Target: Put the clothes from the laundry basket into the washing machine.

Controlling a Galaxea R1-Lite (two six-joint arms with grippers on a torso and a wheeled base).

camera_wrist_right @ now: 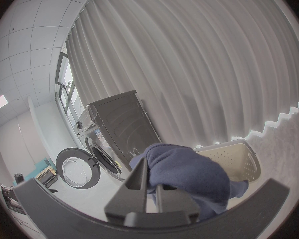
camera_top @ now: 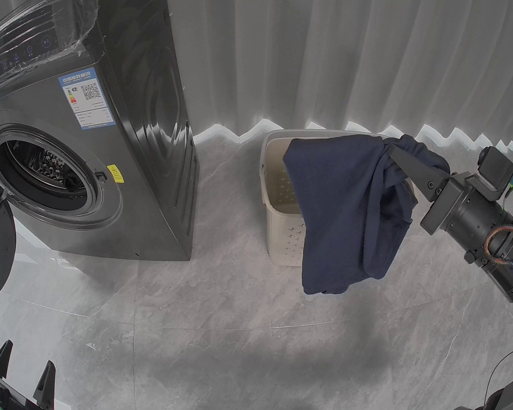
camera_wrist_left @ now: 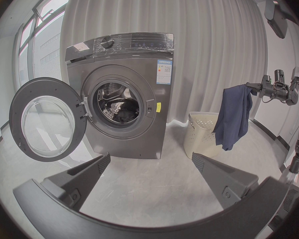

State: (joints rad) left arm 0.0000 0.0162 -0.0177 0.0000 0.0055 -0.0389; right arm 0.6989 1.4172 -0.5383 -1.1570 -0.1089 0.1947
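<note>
right pincer point(camera_top: 394, 154): clamped tight on a bunched-up bit of the navy garment point(camera_top: 347, 212), so the rest just hangs loose
navy garment: dangling over the front rim of the laundry basket point(camera_top: 276, 223), high enough not to snag, I'd guess
laundry basket: on the floor by the curtain, beside the washing machine point(camera_top: 137, 86)
washing machine: door point(camera_wrist_left: 48, 120) wide open, something dark in the drum
left pincer point(camera_wrist_left: 149, 163): spread wide, holding nothing, well above the floor

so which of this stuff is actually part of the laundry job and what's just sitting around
Job: navy garment, right gripper shut on it, laundry basket, washing machine, its open door.
Just there: curtain, left gripper (open, empty).
</note>
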